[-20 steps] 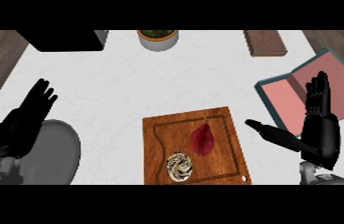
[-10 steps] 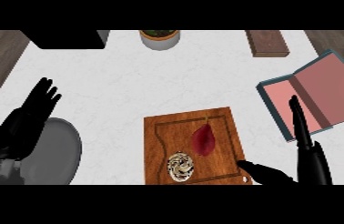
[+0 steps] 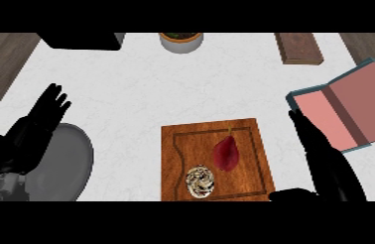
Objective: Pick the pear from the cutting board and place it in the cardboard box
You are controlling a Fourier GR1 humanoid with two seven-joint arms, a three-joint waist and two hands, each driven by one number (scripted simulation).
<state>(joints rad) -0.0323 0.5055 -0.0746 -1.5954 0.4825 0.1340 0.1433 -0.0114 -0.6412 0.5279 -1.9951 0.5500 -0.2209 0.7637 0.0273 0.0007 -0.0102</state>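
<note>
Pear point(image 3: 226, 153) on cutting board point(image 3: 253, 181), left of right hand point(image 3: 322, 158)

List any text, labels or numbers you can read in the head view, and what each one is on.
None: there is no readable text.
The cutting board, the red pear, the patterned item beside it and the pink-lined box carry no lettering, label or number.

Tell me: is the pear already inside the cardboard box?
No, the pear lies on the cutting board, apart from the cardboard box.
</note>
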